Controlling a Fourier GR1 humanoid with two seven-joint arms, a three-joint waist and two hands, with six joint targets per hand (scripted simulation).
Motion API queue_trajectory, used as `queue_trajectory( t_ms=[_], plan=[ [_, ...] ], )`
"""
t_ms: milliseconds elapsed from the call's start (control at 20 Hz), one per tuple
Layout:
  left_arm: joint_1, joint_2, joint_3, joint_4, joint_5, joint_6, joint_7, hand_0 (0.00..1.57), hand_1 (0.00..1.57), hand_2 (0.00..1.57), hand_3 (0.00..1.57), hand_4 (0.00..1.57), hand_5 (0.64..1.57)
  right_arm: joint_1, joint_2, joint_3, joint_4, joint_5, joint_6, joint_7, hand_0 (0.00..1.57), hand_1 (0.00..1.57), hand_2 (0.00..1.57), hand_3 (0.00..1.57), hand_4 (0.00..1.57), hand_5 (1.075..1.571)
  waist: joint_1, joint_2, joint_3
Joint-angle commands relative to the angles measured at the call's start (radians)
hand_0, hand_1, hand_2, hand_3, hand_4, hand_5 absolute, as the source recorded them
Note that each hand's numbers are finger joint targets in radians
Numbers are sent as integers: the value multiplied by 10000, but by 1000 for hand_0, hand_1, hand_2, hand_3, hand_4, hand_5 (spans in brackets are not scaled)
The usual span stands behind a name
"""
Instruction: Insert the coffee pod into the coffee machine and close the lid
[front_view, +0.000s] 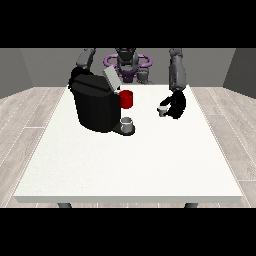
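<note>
Pod (162, 110) sits right of centre, clasped by the hand at the view's right (175, 104). Left of it stands the machine (95, 104), lid (111, 78) raised; the other hand is hidden behind it.

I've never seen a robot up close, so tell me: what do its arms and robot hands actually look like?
The arms are grey, built of rounded, tube-like segments. Each ends in a black robot hand: one shows at the view's right, bulky and dark below its grey forearm; the other at the view's left is mostly hidden behind the black coffee machine. No cables, sleeves or markings can be made out.
</note>
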Motion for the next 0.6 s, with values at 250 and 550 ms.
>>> queue_trajectory(
  t_ms=[250,550],
  plan=[
    [-1227,-234,-181,-644,112,-1558,-38,1400,1400,1423,1364,595,1571,-309,-327,-485,1072,-252,240,-6,0,0,0,0,490,1571,253,-711,-17],
    [-1643,-116,-268,-916,32,-2509,348,1258,1258,1321,1297,529,1571,260,232,59,1259,108,-44,-221,0,0,0,0,456,1571,255,-1530,-19]
  ],
)
